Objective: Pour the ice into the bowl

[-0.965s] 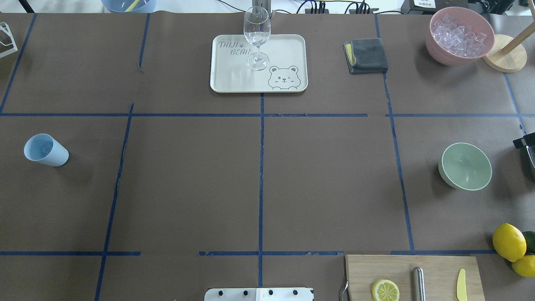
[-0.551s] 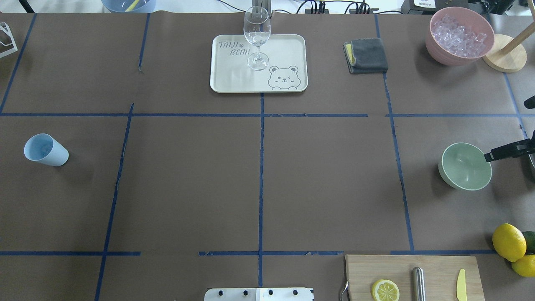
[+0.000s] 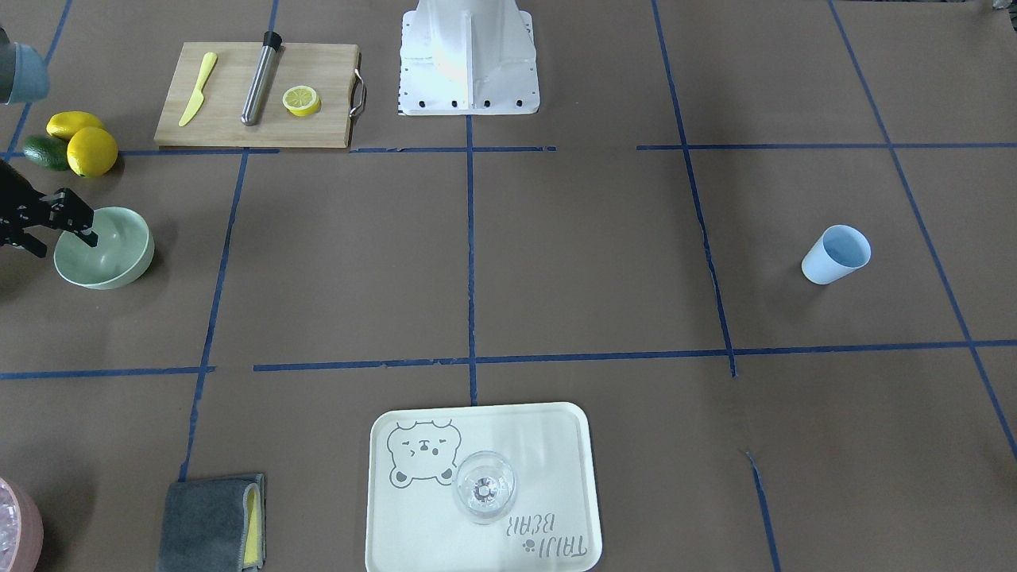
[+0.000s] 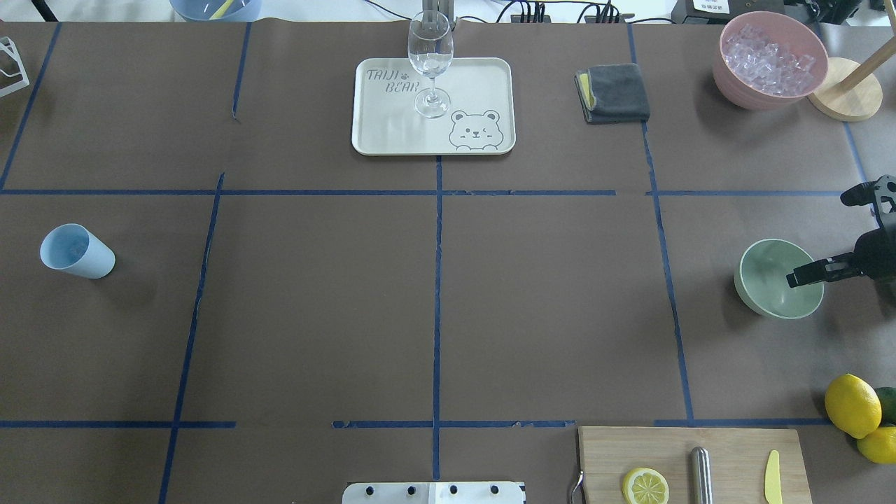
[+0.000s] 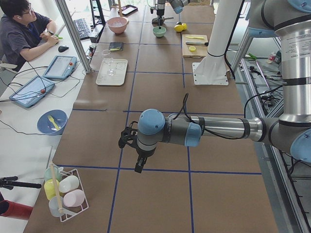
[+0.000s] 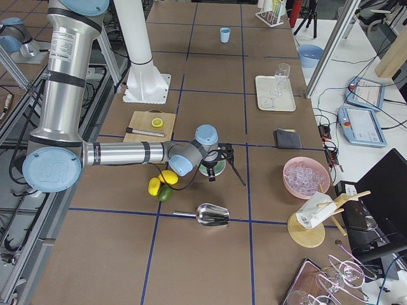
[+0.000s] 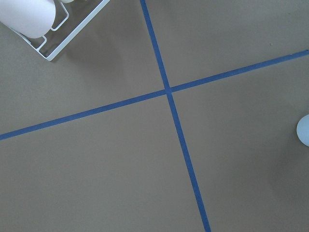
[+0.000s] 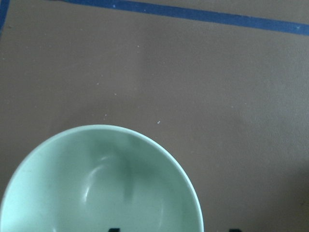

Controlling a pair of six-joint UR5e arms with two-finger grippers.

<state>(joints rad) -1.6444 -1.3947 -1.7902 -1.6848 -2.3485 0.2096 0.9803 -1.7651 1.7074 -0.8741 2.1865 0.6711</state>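
**Right gripper (image 4: 824, 238) reaches the empty bowl (image 4: 759, 283); ice (image 4: 768, 59) still to be poured**

Seen from overhead, the only change on the tabletop (image 4: 315, 315) in the past second is at its 3 o'clock edge. The right arm has moved further in there and lower. A second ago only a sliver of it showed; now its gripper sits at the bowl's 3 o'clock side.

The pink container (image 4: 728, 80) at the tabletop's 1 o'clock corner has not shifted. Neither has the bowl, which stands upright and empty at the tabletop's 3 o'clock.

The right jaws are spread wide and hold nothing. One finger reaches over the bowl's inside and the other lies outside the rim toward 1 o'clock, so they seem to straddle the rim.

The left gripper (image 5: 131, 148) shows only in the side view, far from all this. Its jaws are spread wide.

The ice lies heaped in the pink container, well apart from the bowl. This looks like a rim grip being set up, perhaps to carry the bowl toward the ice. The pour itself has not begun.
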